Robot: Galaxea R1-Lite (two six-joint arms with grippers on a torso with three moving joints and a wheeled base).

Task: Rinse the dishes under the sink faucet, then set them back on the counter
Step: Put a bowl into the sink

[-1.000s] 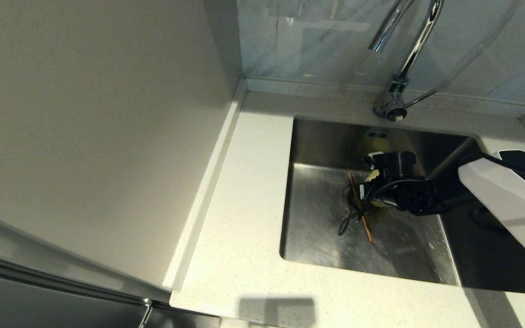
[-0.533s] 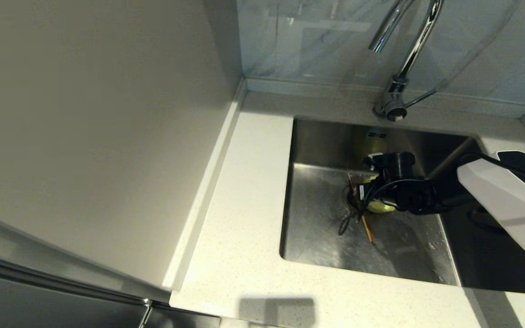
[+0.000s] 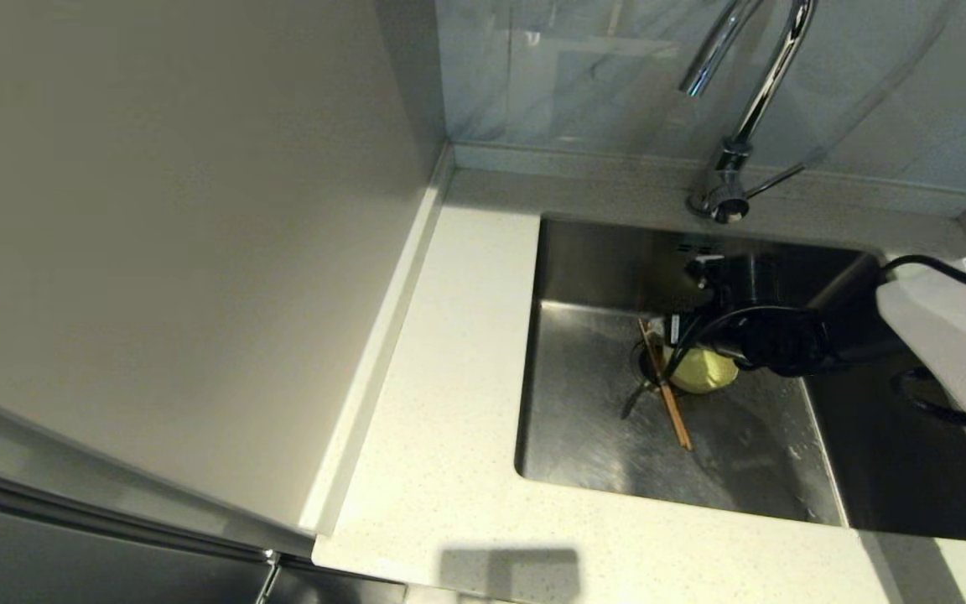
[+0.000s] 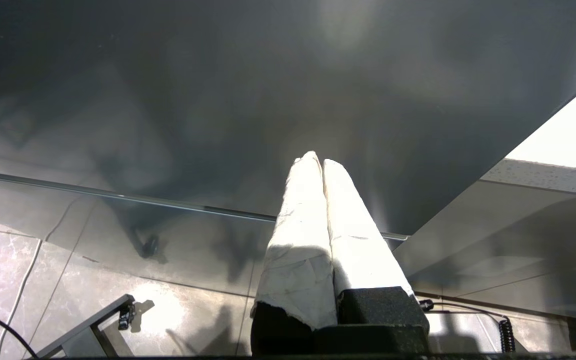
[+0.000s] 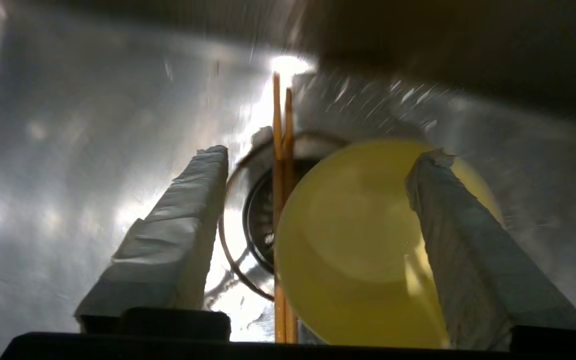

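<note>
The pale-yellow bowl (image 3: pixel 701 371) (image 5: pixel 358 240) rests on the floor of the steel sink (image 3: pixel 592 419), right beside the round drain strainer (image 5: pixel 260 220). The brown chopsticks (image 3: pixel 669 401) (image 5: pixel 280 130) lie across the drain, touching the bowl's edge. My right gripper (image 3: pixel 676 332) (image 5: pixel 323 152) hovers open just above the bowl, one finger over its far side and the other over the drain, gripping nothing. The chrome faucet (image 3: pixel 751 101) stands behind the sink, with no water showing at its spout. The pink dish is out of view. My left gripper (image 4: pixel 320 160) is shut and parked below the counter.
The speckled counter (image 3: pixel 449 403) runs along the sink's left and front, ending at a low raised rim against the beige wall panel (image 3: pixel 156 252). The faucet's thin lever (image 3: pixel 776 179) points right. The right arm's white forearm (image 3: pixel 953 335) crosses the sink's right edge.
My right gripper has lifted and drawn back to the right. The yellow bowl, mostly hidden under it before, now lies exposed on the sink floor. The chopsticks stay put.
</note>
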